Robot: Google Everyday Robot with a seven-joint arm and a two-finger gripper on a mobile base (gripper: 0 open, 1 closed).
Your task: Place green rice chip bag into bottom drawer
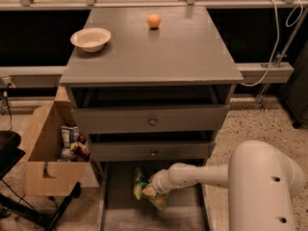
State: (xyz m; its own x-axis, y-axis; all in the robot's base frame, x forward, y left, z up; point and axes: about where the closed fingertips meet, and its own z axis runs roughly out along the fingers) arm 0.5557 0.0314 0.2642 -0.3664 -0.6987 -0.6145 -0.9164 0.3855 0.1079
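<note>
The green rice chip bag (159, 199) is crumpled and tilted inside the open bottom drawer (120, 201), at the middle of its grey floor. My gripper (150, 190) reaches in from the right at the end of the white arm and is opening at the bag, covering its middle. I cannot tell whether the bag rests on the drawer floor or hangs just above it. The two upper drawers (152, 121) with round knobs are pushed nearly shut above it.
A white bowl (90, 38) and an orange ball (154, 20) sit on the cabinet top. An open cardboard box (45, 160) with snack packs stands on the floor to the left of the cabinet. My arm's white shoulder (262, 186) fills the lower right.
</note>
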